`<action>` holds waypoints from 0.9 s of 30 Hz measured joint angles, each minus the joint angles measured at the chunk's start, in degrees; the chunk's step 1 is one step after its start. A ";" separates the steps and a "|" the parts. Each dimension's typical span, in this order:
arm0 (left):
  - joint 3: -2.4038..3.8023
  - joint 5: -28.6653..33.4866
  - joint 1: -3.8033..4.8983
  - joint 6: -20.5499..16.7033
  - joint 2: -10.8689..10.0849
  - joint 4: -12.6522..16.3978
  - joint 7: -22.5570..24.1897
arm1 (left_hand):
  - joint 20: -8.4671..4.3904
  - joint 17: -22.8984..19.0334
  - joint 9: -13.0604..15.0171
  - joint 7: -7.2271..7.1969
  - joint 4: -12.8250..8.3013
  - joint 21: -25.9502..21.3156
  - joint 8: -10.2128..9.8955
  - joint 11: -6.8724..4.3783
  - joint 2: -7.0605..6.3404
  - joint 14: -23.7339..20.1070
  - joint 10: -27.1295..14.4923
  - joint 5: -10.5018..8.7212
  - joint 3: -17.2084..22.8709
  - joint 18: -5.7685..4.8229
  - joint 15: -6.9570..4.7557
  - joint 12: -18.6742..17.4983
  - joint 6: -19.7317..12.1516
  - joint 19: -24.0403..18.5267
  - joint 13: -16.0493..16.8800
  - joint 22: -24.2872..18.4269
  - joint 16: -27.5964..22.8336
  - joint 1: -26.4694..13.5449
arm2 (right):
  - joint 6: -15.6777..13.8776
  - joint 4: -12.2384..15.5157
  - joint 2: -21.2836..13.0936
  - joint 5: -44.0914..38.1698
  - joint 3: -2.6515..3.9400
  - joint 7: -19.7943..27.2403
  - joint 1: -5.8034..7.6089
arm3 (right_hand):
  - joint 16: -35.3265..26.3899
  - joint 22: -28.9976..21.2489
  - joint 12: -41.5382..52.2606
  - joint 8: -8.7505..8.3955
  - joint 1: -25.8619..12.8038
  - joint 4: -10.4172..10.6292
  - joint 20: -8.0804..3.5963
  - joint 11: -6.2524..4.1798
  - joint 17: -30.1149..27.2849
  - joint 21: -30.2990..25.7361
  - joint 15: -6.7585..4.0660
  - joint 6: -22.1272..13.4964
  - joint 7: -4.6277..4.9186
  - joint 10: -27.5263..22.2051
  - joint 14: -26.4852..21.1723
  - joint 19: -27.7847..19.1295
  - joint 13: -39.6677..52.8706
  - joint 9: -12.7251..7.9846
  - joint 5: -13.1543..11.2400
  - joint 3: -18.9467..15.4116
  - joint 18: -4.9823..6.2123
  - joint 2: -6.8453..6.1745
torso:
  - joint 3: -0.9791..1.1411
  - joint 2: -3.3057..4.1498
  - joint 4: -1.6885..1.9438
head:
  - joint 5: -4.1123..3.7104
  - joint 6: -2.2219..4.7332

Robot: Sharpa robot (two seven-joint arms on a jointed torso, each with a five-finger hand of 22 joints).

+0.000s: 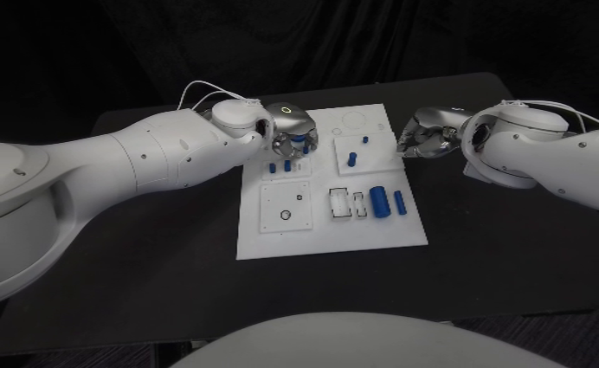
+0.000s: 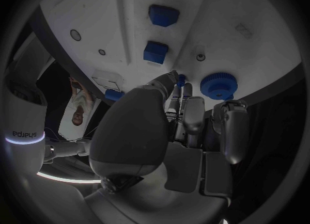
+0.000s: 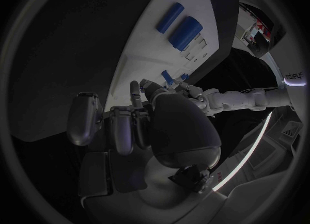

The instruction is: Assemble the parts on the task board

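Note:
The white task board (image 1: pixel 327 234) lies in the middle of the black table. My left hand (image 1: pixel 290 132) hovers over its far left corner. In the left wrist view its thumb and a finger (image 2: pixel 169 79) pinch a small blue peg (image 2: pixel 181 79) just above the board, next to a blue gear (image 2: pixel 218 85) and two blue blocks (image 2: pixel 156 52). More blue parts lie on the board: a short peg (image 1: pixel 353 159) and two cylinders (image 1: pixel 379 202) near the right edge. My right hand (image 1: pixel 424 141) hangs beside the board's right edge with its fingers curled in, holding nothing.
A white frame-shaped slot (image 1: pixel 341 203) sits beside the cylinders. A square plate with a small ring (image 1: pixel 286 207) occupies the board's near left part. Bare black table (image 1: pixel 499 247) surrounds the board on all sides.

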 measured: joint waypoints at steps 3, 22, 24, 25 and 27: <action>0.00 0.00 -0.11 -0.51 0.20 -0.26 0.24 | 0.00 0.06 -0.17 -0.16 -0.05 0.00 0.00 -0.08 0.00 0.00 0.82 0.29 0.56 0.00 0.00 0.00 0.64 0.00 -0.23 0.00 0.00 0.00 | 0.00 0.01 0.00 0.00 0.00 0.00 -0.01 | 0.00 0.04 0.00 0.00 0.00 0.00 0.00 0.00 0.00 0.00 0.00 0.00 0.00 0.00 0.00 0.00 0.00 0.00 0.00 0.00 0.00 0.00 | 0.01 -0.01 0.00 | 0.01 0.00; 0.00 -0.02 -0.45 -1.86 0.84 -1.93 0.83 | 0.00 -0.68 -0.49 0.46 -0.52 0.00 1.12 -0.54 0.30 -0.01 4.79 0.44 2.26 0.00 -0.41 -0.49 4.66 0.00 -1.06 0.00 0.00 0.30 | 0.05 0.02 0.13 0.03 0.00 0.00 -0.04 | -0.24 0.03 0.00 0.00 0.00 -0.16 0.00 0.00 0.00 -0.25 0.00 0.00 0.00 0.00 0.00 0.00 -0.01 -0.02 0.00 0.16 0.00 0.00 | 0.00 -0.01 0.10 | -0.12 0.00; 0.00 -0.02 -0.58 -1.93 0.88 -2.02 0.84 | 0.00 -0.87 -0.49 0.67 -0.52 0.00 1.12 -0.54 0.30 -0.02 4.81 0.44 2.26 0.00 -0.41 -0.49 4.88 0.00 -1.08 0.00 -0.01 0.30 | 0.06 0.00 0.15 0.03 0.00 0.00 -0.04 | -0.24 0.03 0.00 0.00 0.00 -0.16 0.00 0.00 0.00 -0.25 0.00 0.00 0.00 0.00 0.00 0.00 -0.01 -0.02 0.00 0.16 0.00 0.00 | 0.00 -0.01 0.10 | -0.10 0.00; 0.00 -0.02 -0.63 -1.97 0.88 -2.05 0.85 | -0.02 -1.29 -0.49 0.61 -0.52 -0.10 1.25 -0.50 0.30 -0.25 5.50 0.44 2.26 0.00 -0.64 -0.49 5.45 -0.03 -1.08 0.00 -0.32 0.30 | 0.06 0.00 0.15 0.03 0.00 0.00 -0.04 | -0.24 0.03 0.00 0.00 0.00 -0.16 0.00 0.00 0.00 -0.25 0.00 0.00 0.00 0.00 0.00 0.00 -0.01 -0.02 0.00 0.16 0.00 0.00 | 0.00 -0.01 0.10 | -0.10 0.00; 0.00 -0.02 -0.68 -2.06 0.89 -2.07 0.87 | -0.21 -1.65 -0.49 0.66 -0.52 -0.35 1.45 -0.44 0.30 -0.43 5.93 0.44 2.26 0.00 -0.63 -0.49 5.68 -0.21 -1.08 0.00 -0.45 0.30 | 0.07 -0.01 0.16 0.03 0.00 -0.01 -0.04 | -0.24 0.03 0.00 0.00 0.00 -0.16 0.00 0.00 0.00 -0.25 0.00 0.00 0.00 0.00 0.00 0.00 -0.01 -0.02 0.00 0.16 0.00 0.00 | 0.01 -0.01 0.11 | -0.16 0.00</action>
